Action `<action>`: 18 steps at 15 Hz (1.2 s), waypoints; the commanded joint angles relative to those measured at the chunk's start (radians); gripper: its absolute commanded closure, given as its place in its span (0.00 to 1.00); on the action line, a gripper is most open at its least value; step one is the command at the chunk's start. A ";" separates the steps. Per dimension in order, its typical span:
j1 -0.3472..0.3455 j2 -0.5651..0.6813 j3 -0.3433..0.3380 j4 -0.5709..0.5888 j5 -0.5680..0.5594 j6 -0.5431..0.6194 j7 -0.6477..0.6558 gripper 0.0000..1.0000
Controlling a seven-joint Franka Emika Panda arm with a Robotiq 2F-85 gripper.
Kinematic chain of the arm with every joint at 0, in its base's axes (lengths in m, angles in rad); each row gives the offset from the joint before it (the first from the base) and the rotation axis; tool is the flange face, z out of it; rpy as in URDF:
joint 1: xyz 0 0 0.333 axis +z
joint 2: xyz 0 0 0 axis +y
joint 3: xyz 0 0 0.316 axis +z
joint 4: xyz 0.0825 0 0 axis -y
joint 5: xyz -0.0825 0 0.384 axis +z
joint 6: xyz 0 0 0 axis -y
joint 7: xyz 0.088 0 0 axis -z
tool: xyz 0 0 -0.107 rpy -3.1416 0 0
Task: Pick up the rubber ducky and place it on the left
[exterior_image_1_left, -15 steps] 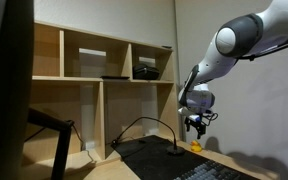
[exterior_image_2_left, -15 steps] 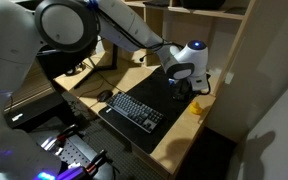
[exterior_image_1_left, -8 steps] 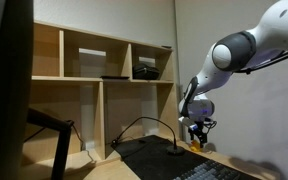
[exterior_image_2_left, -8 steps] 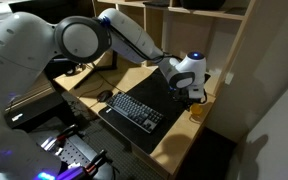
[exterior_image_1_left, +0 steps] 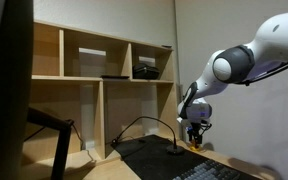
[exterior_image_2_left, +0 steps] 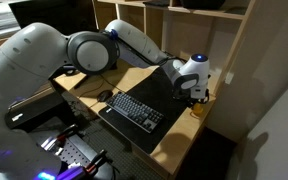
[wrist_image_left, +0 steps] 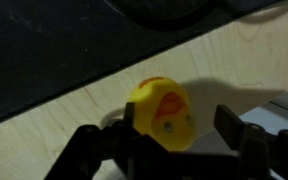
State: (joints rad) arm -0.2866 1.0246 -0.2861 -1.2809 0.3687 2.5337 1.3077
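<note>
The rubber ducky is small and bright yellow with an orange beak, and stands on the light wooden desk next to the black mat. My gripper is open and low over it, with a finger on either side. The left finger is against the duck's side; the right finger stands apart from it. In both exterior views the gripper hangs just above the desk corner, and the duck shows only as a yellow speck below it.
A black desk mat carries a keyboard, and a mouse lies beside the mat. A wooden shelf unit stands behind the desk. A black cable arches over the desk. The desk edge lies close to the duck.
My gripper has come down and toward the duck at the desk corner, and now straddles it. The duck has not moved.
</note>
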 commanded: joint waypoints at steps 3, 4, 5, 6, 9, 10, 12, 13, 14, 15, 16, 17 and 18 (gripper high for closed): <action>-0.054 0.057 0.040 0.117 -0.021 -0.111 0.017 0.62; -0.059 0.059 0.041 0.125 -0.022 -0.129 0.018 0.70; -0.063 0.059 0.042 0.132 -0.023 -0.141 0.019 0.75; -0.070 0.053 0.047 0.138 -0.022 -0.158 0.012 0.82; -0.113 -0.027 0.111 0.090 0.024 -0.228 -0.157 0.92; -0.127 -0.064 0.130 0.059 0.030 -0.238 -0.219 0.95; -0.154 -0.137 0.163 -0.006 0.044 -0.261 -0.342 0.94; -0.165 -0.170 0.176 -0.033 0.050 -0.277 -0.399 0.94; -0.175 -0.218 0.188 -0.080 0.056 -0.288 -0.460 0.94; -0.184 -0.264 0.199 -0.126 0.062 -0.298 -0.519 0.95; -0.185 -0.311 0.208 -0.179 0.066 -0.298 -0.574 0.94; -0.189 -0.351 0.217 -0.217 0.069 -0.310 -0.627 0.94; -0.180 -0.383 0.220 -0.262 0.069 -0.306 -0.678 0.94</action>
State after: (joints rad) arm -0.4575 0.7953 -0.1042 -1.3467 0.4205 2.2334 0.7808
